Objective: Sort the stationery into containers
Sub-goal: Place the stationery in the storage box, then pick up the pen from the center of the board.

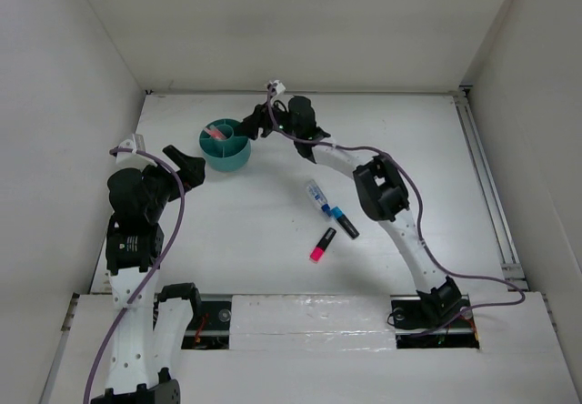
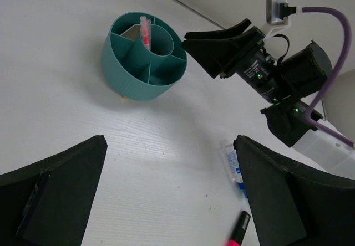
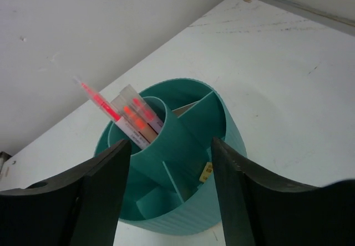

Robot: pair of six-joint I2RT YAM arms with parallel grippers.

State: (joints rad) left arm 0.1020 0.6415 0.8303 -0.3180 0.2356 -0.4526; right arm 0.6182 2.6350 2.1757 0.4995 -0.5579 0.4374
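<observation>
The round teal tub (image 1: 227, 160) stands at the back left of the table. Three salmon-pink pens (image 3: 130, 118) lean in its central ring. A tiny tan piece (image 3: 207, 171) lies in an outer compartment, and a grey-beige eraser (image 2: 130, 32) shows in another. My right gripper (image 3: 169, 143) hangs open just above the tub (image 3: 222, 129), holding nothing. On the table lie a clear-blue tube (image 1: 316, 193), a blue-black marker (image 1: 344, 222) and a pink highlighter (image 1: 322, 245). My left gripper (image 2: 169, 141) is open and empty, left of the tub (image 2: 127, 77) and above bare table.
White walls enclose the table on the left, back and right. A metal rail (image 1: 486, 186) runs along the right edge. The right arm (image 1: 396, 213) arcs over the table's middle, just right of the three loose items. A purple cable (image 2: 327, 63) trails from its wrist.
</observation>
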